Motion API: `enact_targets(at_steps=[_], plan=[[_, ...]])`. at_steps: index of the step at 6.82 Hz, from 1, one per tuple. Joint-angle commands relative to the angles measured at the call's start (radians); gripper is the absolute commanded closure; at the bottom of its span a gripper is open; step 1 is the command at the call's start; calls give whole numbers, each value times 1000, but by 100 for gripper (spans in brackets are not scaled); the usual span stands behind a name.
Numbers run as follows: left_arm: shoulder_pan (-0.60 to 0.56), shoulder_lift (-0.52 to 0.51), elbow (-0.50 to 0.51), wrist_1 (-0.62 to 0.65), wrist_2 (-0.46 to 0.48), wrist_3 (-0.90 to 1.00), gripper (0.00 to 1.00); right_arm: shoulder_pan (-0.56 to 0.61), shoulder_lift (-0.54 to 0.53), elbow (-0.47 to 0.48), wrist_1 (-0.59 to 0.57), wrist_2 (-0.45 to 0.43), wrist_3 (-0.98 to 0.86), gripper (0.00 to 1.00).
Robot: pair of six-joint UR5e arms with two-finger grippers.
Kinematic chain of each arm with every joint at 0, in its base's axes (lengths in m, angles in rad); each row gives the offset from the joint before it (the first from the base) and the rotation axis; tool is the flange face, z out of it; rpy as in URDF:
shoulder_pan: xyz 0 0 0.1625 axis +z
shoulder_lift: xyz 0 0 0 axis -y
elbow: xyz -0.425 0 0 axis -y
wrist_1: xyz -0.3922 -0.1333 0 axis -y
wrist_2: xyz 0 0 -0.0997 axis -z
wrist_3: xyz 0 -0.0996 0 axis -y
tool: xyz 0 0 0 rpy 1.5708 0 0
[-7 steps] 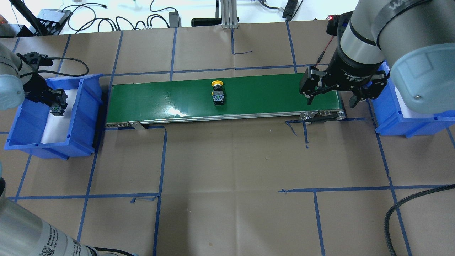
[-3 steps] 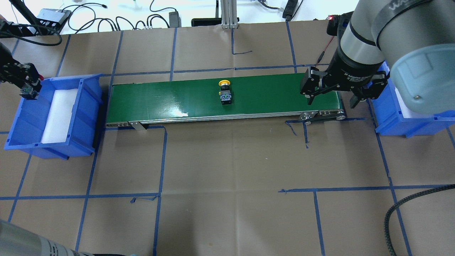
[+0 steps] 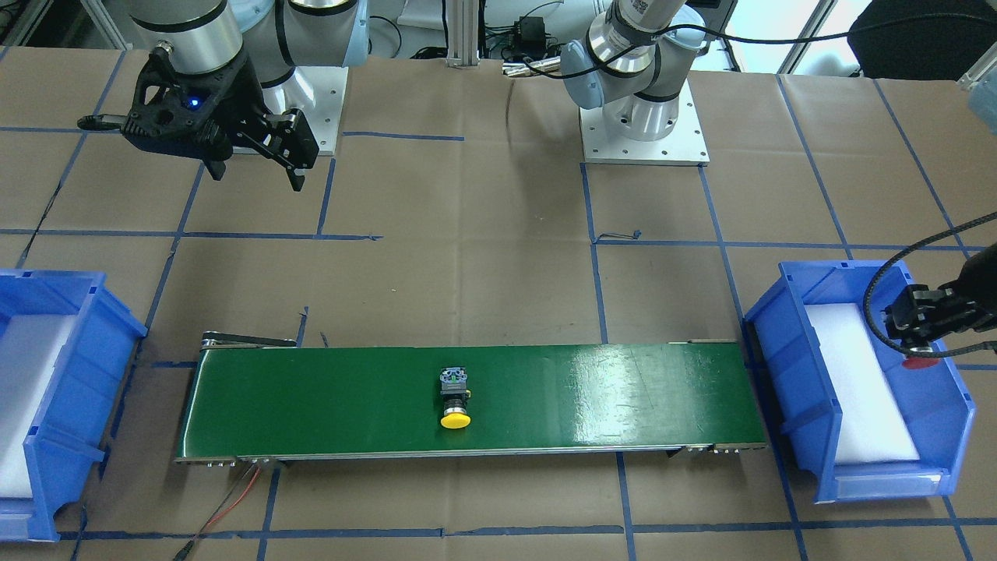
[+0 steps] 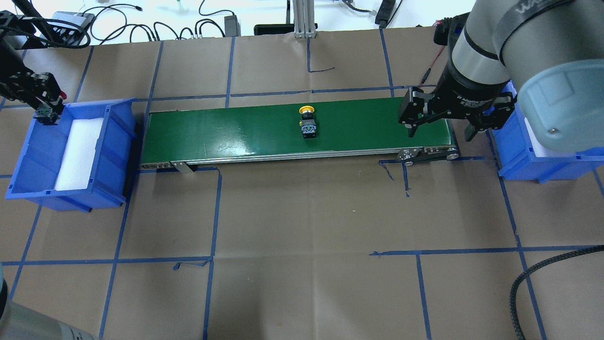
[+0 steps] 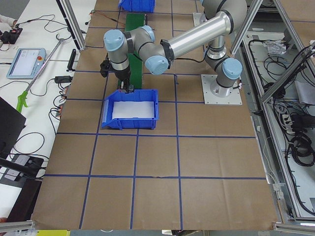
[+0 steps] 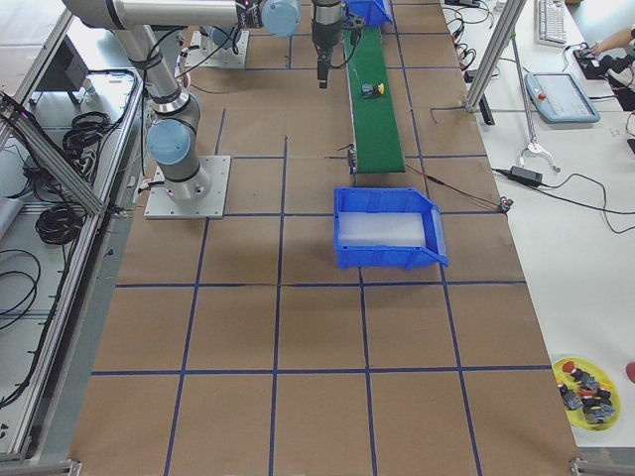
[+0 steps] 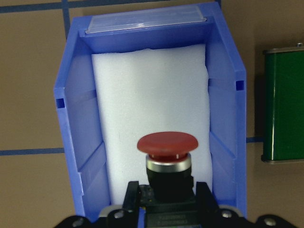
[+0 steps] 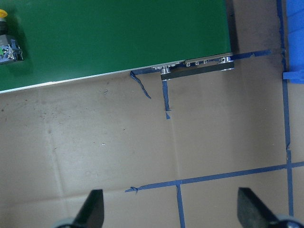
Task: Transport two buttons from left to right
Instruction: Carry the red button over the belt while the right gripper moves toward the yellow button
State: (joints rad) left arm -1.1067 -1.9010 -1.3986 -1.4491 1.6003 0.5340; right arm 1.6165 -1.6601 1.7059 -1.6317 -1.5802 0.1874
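Note:
The red button (image 7: 167, 145) is clamped by its black body in my left gripper (image 7: 166, 199), which hangs shut over the left blue bin (image 7: 76, 118). Seen from overhead, that gripper (image 4: 45, 101) sits above the bin's far left corner (image 4: 28, 160). The yellow button (image 4: 306, 123) lies on its side near the middle of the green conveyor belt (image 4: 212, 132), also caught at the right wrist view's left edge (image 8: 7, 47). My right gripper (image 4: 440, 134) hovers open and empty over the bare table beside the belt's right end, next to the right blue bin (image 4: 519, 160).
Both bins are lined with white foam. The conveyor's metal end roller (image 4: 427, 152) is near the right gripper. Cables and a power adapter (image 4: 231, 23) lie along the table's far edge. A black hose (image 4: 524, 283) curls in at the front right.
My left gripper has risen out of the left bin with the red button and moved toward its far left corner. The yellow button has travelled right along the belt. The right arm stayed put.

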Motion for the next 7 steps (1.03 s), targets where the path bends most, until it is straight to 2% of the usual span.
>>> enact_targets(at_steps=[1,2,4,6,7], plan=[[-126,-4,-10,9,7,-162,84,2,55,-6,-26,12,7,0],[-201,3,-19,9,9,-233,84,2,122,-21,-113,13,1,0],[-281,-4,-33,9,7,-339,84,2,183,-5,-311,14,1,0],[-292,-12,-72,15,4,-353,84,2,226,-23,-344,16,1,0],[-292,-12,-118,86,6,-341,84,-1,255,-19,-350,69,3,0]])
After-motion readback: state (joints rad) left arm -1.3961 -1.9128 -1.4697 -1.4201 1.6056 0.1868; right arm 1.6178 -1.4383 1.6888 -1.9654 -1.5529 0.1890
